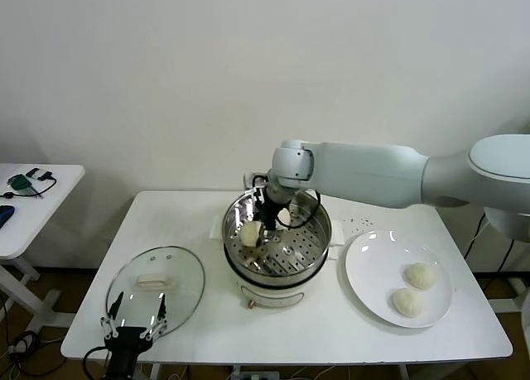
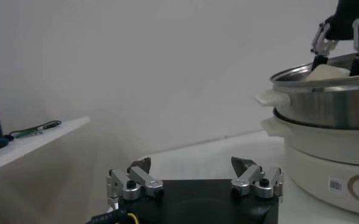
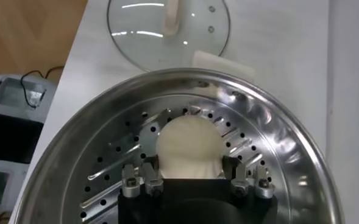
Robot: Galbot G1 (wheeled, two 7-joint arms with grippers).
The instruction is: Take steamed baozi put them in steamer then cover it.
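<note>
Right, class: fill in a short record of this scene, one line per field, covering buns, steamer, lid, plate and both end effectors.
Buns in steamer: two baozi on the perforated floor
Buns on plate: two
Steamer: uncovered, mid-table
Glass lid: flat on the table, on the steamer's left
Plate: on the steamer's right
Right end effector: inside the steamer, fingers either side of one baozi
Left end effector: open, at the table edge near the lid

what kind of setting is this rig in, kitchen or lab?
Likely a lab staged as a kitchen task, not a real kitchen: a plain white folding table against a bare wall, an electric steamer with baozi on a plate, and a side table holding electronics and cables.
</note>
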